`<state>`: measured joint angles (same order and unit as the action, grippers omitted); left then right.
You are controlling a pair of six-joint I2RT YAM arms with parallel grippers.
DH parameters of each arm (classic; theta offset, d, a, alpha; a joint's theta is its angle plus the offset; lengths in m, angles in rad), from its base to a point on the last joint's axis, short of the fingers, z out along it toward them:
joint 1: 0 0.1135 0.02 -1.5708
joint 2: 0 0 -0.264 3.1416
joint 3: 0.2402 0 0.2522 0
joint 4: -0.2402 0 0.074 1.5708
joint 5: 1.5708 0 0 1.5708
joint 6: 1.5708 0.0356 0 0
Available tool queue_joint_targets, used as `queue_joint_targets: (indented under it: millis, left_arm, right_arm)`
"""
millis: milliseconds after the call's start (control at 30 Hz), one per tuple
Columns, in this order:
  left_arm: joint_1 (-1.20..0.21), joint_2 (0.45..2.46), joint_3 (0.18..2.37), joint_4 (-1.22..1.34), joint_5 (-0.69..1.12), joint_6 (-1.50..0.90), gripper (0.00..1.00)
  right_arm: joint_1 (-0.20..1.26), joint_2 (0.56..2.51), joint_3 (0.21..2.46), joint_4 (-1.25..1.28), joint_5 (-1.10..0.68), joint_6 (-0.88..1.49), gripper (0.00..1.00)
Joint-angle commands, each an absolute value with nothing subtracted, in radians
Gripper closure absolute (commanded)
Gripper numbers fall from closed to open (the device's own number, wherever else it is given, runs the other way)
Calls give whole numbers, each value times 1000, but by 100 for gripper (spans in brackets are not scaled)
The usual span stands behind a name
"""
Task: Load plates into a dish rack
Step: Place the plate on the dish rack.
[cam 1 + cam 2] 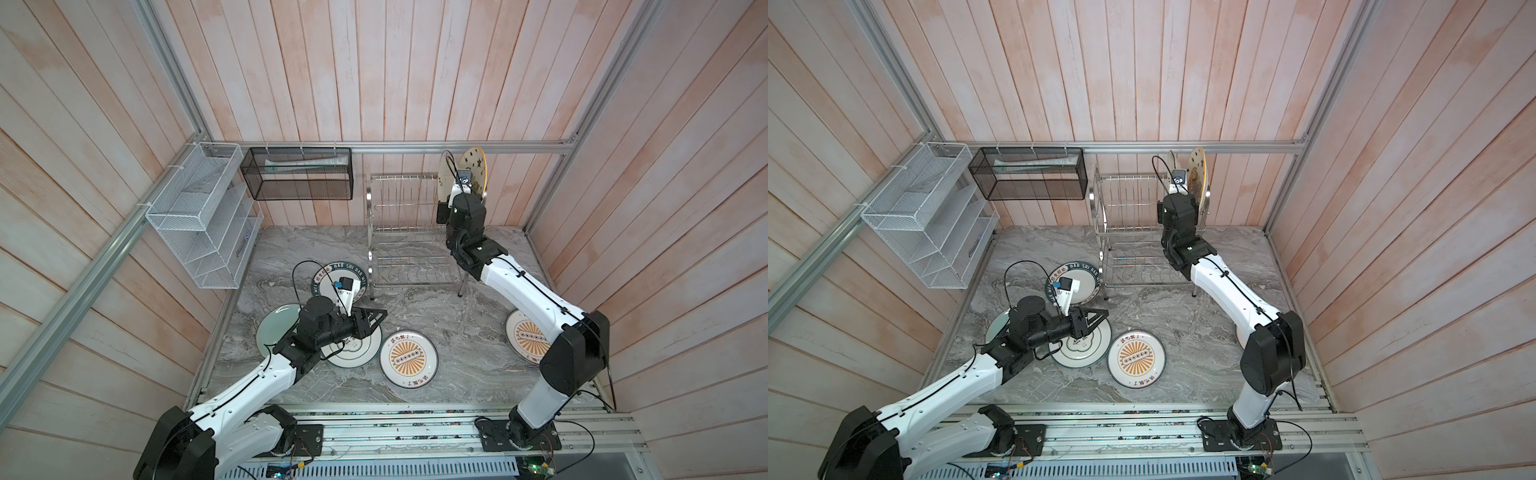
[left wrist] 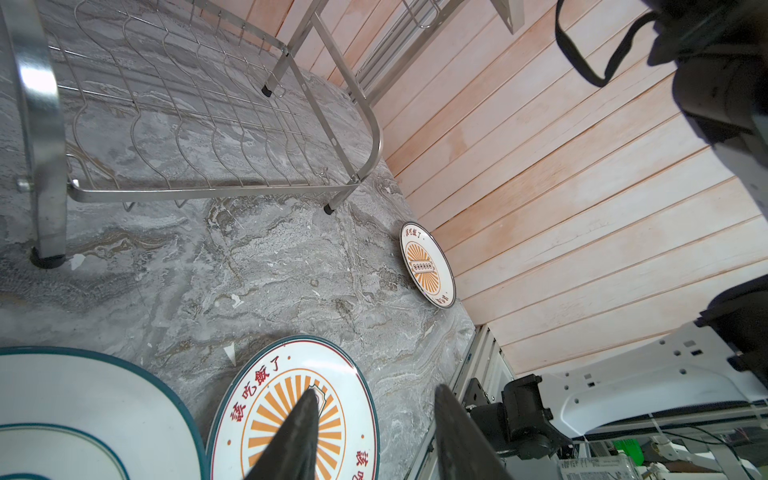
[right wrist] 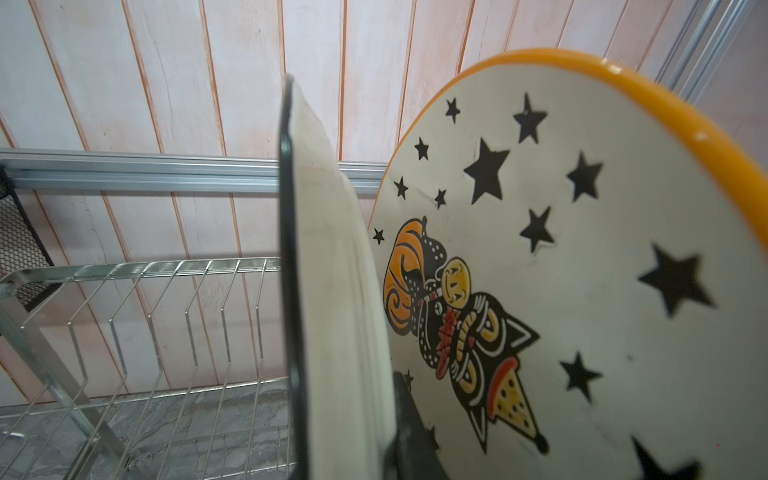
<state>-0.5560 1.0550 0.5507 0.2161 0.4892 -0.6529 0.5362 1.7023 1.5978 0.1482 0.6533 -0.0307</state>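
The steel dish rack (image 1: 409, 232) stands at the back of the marble table. A black-starred plate (image 1: 473, 166) with an orange rim stands upright at the right end of its top tier. My right gripper (image 1: 459, 187) is shut on a cream plate (image 1: 446, 172), held on edge just left of the starred plate (image 3: 582, 291). In the right wrist view its fingers clamp the cream plate (image 3: 332, 291) from both sides. My left gripper (image 1: 380, 313) hangs open and empty over the quatrefoil plate (image 1: 357, 353), beside a sunburst plate (image 2: 270, 399).
Flat on the table lie a green-lettered plate (image 1: 345, 266), a pale green plate (image 1: 274, 328) and a second sunburst plate (image 1: 525, 336) under the right arm. On the walls hang a white mesh organizer (image 1: 199, 224) and a black mesh basket (image 1: 297, 174).
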Motion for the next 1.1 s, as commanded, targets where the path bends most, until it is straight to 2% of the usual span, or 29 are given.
queue_joint_targets:
  millis: [0, 1067]
  left_arm:
    - [-560, 1043, 545, 208, 480, -630, 53]
    - [-560, 1041, 540, 218, 482, -634, 53]
  right_arm:
    - [541, 1650, 1602, 254, 683, -38, 100]
    - [555, 1603, 1582, 271, 691, -66, 100]
